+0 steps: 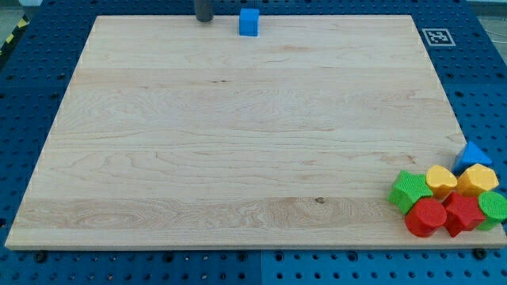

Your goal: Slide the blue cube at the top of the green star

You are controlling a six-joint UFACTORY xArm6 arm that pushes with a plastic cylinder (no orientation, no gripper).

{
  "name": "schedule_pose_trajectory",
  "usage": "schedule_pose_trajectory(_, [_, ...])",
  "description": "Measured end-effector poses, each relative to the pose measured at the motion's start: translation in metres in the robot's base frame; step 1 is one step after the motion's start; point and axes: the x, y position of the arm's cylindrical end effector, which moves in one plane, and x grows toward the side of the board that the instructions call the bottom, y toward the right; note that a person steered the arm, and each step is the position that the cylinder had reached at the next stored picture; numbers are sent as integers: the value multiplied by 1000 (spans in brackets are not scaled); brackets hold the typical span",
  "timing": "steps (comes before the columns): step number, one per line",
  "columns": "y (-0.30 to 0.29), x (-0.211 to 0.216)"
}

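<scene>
1. My tip (204, 20), the lower end of a straight dark rod, stands upright at the view's top edge of the board, just left of the small blue cube (249, 22) and apart from it, not touching. Only the rod's bottom stretch shows; the arm above it is cut off by the frame. The rod has no jaws to open or close and grips nothing.
2. The blue cube sits alone near the board's top edge, a little left of centre, well apart from every other block.
3. The surface is a pale wooden board (238, 142) with visible grain, lying on a blue perforated table (483, 63). A black-and-white square marker (436, 36) is at the board's top right corner.
4. The green star-shaped block (409, 191) lies at the bottom right corner, at the left end of a tight cluster.
5. Count in that cluster: two yellow blocks (441, 180) (478, 180), two red blocks (426, 217) (463, 214), a second green block (496, 208) at the right edge, and one blue wedge-like block (473, 154) at the top. Their exact shapes are hard to make out.
6. In all: two blue, two green, two yellow, two red.
</scene>
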Motion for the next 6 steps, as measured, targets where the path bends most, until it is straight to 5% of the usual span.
schedule_pose_trajectory(6, [132, 46])
